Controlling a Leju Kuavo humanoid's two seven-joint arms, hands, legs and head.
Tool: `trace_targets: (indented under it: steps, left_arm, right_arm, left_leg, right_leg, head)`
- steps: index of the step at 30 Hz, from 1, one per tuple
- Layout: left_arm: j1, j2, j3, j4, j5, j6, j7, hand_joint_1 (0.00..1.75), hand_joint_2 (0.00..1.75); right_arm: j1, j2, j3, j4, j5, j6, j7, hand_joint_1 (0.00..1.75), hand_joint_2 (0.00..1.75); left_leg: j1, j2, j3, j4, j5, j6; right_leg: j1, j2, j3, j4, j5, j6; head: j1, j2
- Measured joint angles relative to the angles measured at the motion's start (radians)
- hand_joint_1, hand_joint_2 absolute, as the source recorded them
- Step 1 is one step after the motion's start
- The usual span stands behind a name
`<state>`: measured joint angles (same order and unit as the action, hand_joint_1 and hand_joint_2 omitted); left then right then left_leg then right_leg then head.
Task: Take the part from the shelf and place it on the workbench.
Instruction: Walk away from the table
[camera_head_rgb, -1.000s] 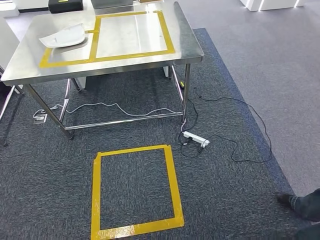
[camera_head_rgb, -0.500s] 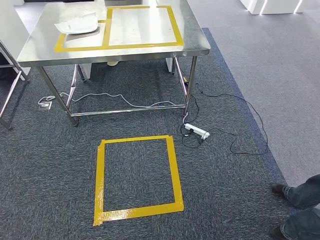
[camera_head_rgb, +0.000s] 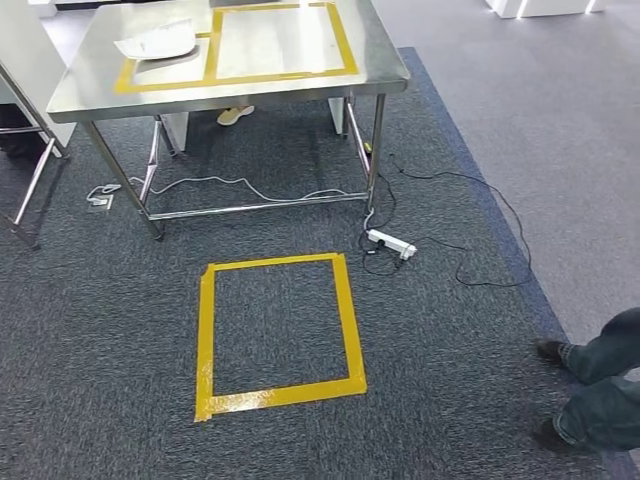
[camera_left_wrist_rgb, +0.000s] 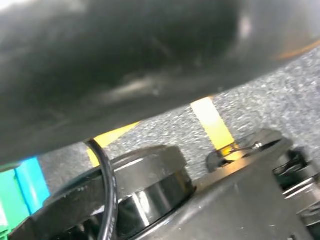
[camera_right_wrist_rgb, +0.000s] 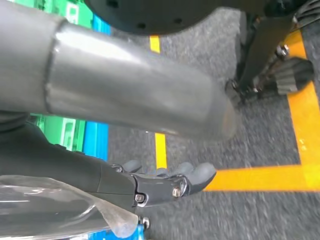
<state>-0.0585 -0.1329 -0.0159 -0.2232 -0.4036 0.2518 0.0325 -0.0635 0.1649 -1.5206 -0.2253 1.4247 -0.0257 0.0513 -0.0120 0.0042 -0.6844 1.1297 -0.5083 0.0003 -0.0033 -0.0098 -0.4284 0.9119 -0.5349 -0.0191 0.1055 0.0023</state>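
Fingers (camera_right_wrist_rgb: 196, 175) of the right hand (camera_right_wrist_rgb: 158, 185) lie straight and close together above the carpet (camera_head_rgb: 453, 400), a clear sheet (camera_right_wrist_rgb: 45, 210) against its palm side; whether they grip it I cannot tell. Far left on the steel workbench (camera_head_rgb: 377, 70), a flat white part (camera_head_rgb: 155, 42) lies by yellow tape (camera_head_rgb: 275, 78). A person's legs (camera_head_rgb: 596, 385) stand near right.

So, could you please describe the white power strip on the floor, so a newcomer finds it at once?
Start at the steel workbench with yellow tape on top. At the foot of its near right leg, on the dark carpet, lies the power strip. It is the one white bar among thin black cables, just beyond the yellow tape square's far right corner.
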Motion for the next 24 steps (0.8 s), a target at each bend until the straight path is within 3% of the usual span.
trace_targets:
  steps: [1, 2, 3, 4, 5, 7, 8, 11, 12, 15, 16, 18, 24]
  left_arm:
    - [0.000, 0.000, -0.002, 0.000, -0.002, 0.000, 0.004, 0.00, 0.00]
    - [0.000, 0.000, -0.004, 0.000, -0.004, 0.000, 0.008, 0.00, 0.00]
    - [0.000, -0.001, -0.006, 0.000, -0.005, 0.000, 0.012, 0.00, 0.00]
    - [0.000, -0.001, -0.007, 0.000, -0.006, 0.000, 0.014, 0.00, 0.00]
    - [0.000, -0.001, -0.008, 0.000, -0.007, 0.000, 0.017, 0.00, 0.00]
    - [-0.002, -0.002, -0.010, 0.000, -0.008, 0.000, 0.020, 0.00, 0.00]
    - [-0.003, -0.002, -0.011, 0.000, -0.009, 0.000, 0.022, 0.00, 0.00]
    - [-0.002, -0.004, -0.015, 0.000, -0.012, -0.001, 0.026, 0.00, 0.00]
    - [-0.002, -0.004, -0.016, 0.000, -0.014, -0.001, 0.027, 0.00, 0.00]
    - [-0.003, -0.006, -0.020, 0.000, -0.016, -0.004, 0.027, 0.00, 0.00]
    - [-0.004, -0.007, -0.022, 0.000, -0.018, -0.009, 0.027, 0.00, 0.00]
    - [-0.004, -0.004, -0.028, 0.000, -0.025, -0.026, 0.027, 0.00, 0.00]
    - [-0.006, 0.016, -0.042, 0.000, -0.036, -0.057, 0.028, 0.00, 0.00]
  right_arm:
    - [0.000, 0.000, 0.000, 0.000, 0.001, 0.000, 0.000, 0.00, 0.00]
    - [0.001, 0.000, 0.000, 0.000, 0.003, 0.001, 0.000, 0.00, 0.00]
    - [0.001, 0.000, 0.000, 0.001, 0.004, 0.001, 0.000, 0.00, 0.00]
    - [0.001, 0.000, 0.000, 0.001, 0.006, 0.001, 0.000, 0.00, 0.00]
    - [0.000, 0.000, 0.000, 0.002, 0.008, 0.000, 0.000, 0.00, 0.00]
    - [-0.001, -0.001, 0.000, 0.002, 0.011, 0.000, 0.000, 0.00, 0.00]
    - [-0.002, -0.002, 0.000, 0.003, 0.012, 0.000, 0.000, 0.00, 0.00]
    - [-0.002, -0.003, 0.000, 0.003, 0.012, 0.000, 0.000, 0.00, 0.00]
    - [-0.002, -0.003, 0.000, 0.003, 0.012, 0.000, 0.000, 0.00, 0.00]
    - [-0.003, -0.006, 0.000, 0.003, 0.013, 0.001, 0.000, 0.00, 0.00]
    - [-0.003, -0.007, 0.000, 0.003, 0.013, 0.003, 0.000, 0.00, 0.00]
    - [-0.002, -0.007, 0.000, 0.004, 0.016, 0.006, -0.002, 0.00, 0.00]
    - [-0.002, -0.008, 0.001, 0.005, 0.028, 0.008, -0.009, 0.00, 0.00]
  left_leg:
    - [0.006, 0.000, -0.012, 0.068, -0.037, -0.007]
    - [0.011, 0.000, -0.015, 0.119, -0.051, -0.012]
    - [0.016, 0.000, -0.005, 0.137, -0.045, -0.016]
    - [0.020, 0.000, 0.025, 0.113, -0.026, -0.020]
    - [0.023, 0.000, 0.072, 0.051, -0.002, -0.023]
    - [0.024, -0.002, 0.161, -0.086, 0.011, -0.022]
    - [0.023, -0.004, 0.184, -0.128, 0.009, -0.018]
    - [0.018, -0.005, 0.182, -0.149, 0.007, 0.004]
    - [0.018, -0.005, 0.180, -0.152, 0.010, 0.008]
    - [0.016, -0.006, 0.177, -0.158, 0.014, 0.012]
    - [0.014, -0.006, 0.176, -0.158, 0.015, 0.015]
    - [0.010, -0.005, 0.174, -0.157, 0.017, 0.021]
    - [0.003, -0.005, 0.162, -0.149, 0.024, 0.031]
  right_leg:
    - [0.000, -0.001, -0.011, 0.003, 0.008, 0.001]
    - [-0.001, -0.002, -0.023, 0.009, 0.014, 0.004]
    - [-0.003, -0.002, -0.033, 0.016, 0.018, 0.006]
    - [-0.005, -0.003, -0.043, 0.025, 0.021, 0.009]
    - [-0.008, -0.002, -0.051, 0.035, 0.023, 0.013]
    - [-0.010, -0.002, -0.068, 0.051, 0.027, 0.023]
    - [-0.010, -0.001, -0.075, 0.055, 0.029, 0.030]
    - [-0.011, -0.001, -0.084, 0.056, 0.037, 0.050]
    - [-0.011, 0.000, -0.087, 0.053, 0.038, 0.046]
    - [-0.010, 0.000, -0.096, 0.047, 0.038, 0.001]
    - [-0.011, 0.000, -0.097, 0.047, 0.041, -0.005]
    - [-0.014, 0.001, -0.098, 0.045, 0.050, 0.006]
    - [-0.022, 0.002, -0.099, 0.044, 0.067, 0.053]
  head:
    - [-0.003, 0.000]
    - [-0.004, 0.000]
    - [-0.004, 0.000]
    - [-0.003, 0.000]
    - [-0.003, 0.000]
    - [-0.004, 0.000]
    - [-0.004, 0.000]
    - [-0.003, 0.000]
    - [-0.002, 0.000]
    - [0.001, 0.000]
    - [0.001, 0.000]
    - [0.001, 0.000]
    - [0.000, 0.000]
